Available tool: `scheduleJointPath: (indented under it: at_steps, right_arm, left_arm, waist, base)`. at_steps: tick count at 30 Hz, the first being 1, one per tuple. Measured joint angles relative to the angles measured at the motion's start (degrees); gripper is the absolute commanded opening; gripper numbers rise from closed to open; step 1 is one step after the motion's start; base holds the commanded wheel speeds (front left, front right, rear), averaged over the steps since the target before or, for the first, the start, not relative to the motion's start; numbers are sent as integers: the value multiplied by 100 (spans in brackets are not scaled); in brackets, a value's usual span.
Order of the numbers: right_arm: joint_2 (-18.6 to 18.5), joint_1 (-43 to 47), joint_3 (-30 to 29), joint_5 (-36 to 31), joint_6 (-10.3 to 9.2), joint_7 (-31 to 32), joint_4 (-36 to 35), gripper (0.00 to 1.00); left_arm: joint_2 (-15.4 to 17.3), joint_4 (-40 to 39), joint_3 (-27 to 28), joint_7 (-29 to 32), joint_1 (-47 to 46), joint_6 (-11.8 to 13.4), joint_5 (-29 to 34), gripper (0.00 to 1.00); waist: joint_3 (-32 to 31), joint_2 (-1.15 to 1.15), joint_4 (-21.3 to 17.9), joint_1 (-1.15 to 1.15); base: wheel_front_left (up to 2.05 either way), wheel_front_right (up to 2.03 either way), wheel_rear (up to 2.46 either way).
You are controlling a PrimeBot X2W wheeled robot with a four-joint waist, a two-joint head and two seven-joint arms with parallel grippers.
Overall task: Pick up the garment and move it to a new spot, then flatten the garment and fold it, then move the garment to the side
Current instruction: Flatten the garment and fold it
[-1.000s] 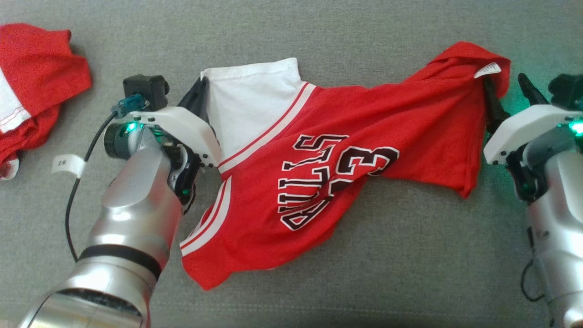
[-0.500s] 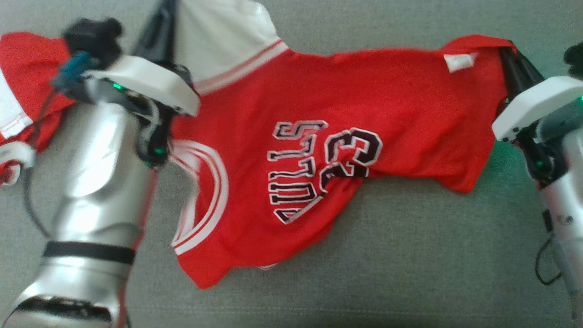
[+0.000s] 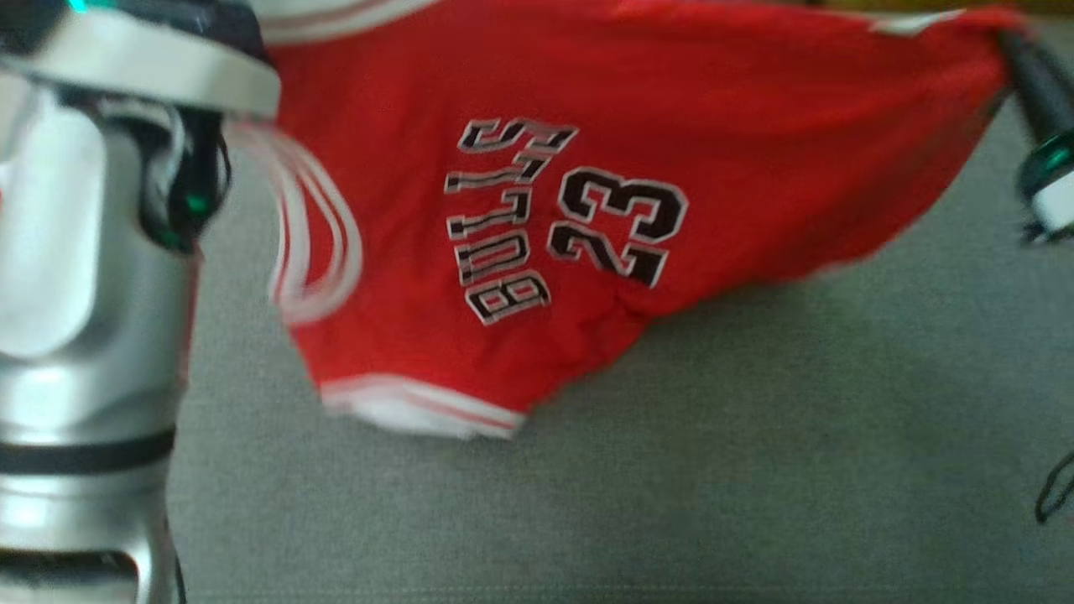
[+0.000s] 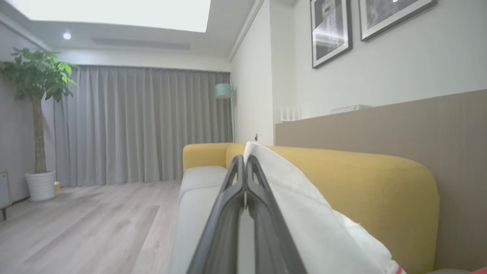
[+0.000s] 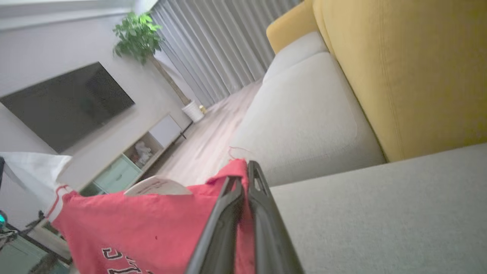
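The garment (image 3: 587,126) is a red jersey with white trim and "BULLS 23" in black. It hangs stretched between my two grippers above the grey seat, its lower edge drooping. My left gripper (image 4: 245,163) is shut on the garment's white sleeve (image 4: 304,213); in the head view its white housing (image 3: 143,59) sits at the top left. My right gripper (image 5: 243,177) is shut on a red corner of the garment (image 5: 144,224) beside a white label (image 5: 158,187). In the head view its dark fingers (image 3: 1019,50) pinch the top right corner.
A grey sofa seat (image 3: 671,503) lies below, with a yellow backrest (image 4: 361,182) behind it. A black cable (image 3: 1053,495) dangles at the right edge. Beyond the sofa are wooden floor, a potted plant (image 4: 38,114) and a wall television (image 5: 64,106).
My right gripper has closed on the garment's corner. Both arms have risen and lifted the garment off the seat, pulling it taut, so it now looms larger in the head view.
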Motion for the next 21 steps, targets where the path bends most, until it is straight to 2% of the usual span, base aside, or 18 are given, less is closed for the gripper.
scheduleJointPath:
  at_steps: [8,12,21]
  right_arm:
    - [569,-920,-937,156,-1,702,-439,0]
    - [712,-1323,-1123,-120,0,1022,-497,0]
    - [1159,-1354,-1433,-743,0,1262,-402,0]
  left_arm:
    - [64,-308,-23,419,-1051,4,92,0]
    - [71,-296,-51,627,-1440,3,88,0]
    - [-7,130,-120,982,-1558,-9,-212,0]
  waist:
    - [-562,0,-119,0]
    - [-798,0,-184,0]
    - [-972,0,-234,0]
  base:
    - [0,0,0]
    - [0,0,0]
    - [0,0,0]
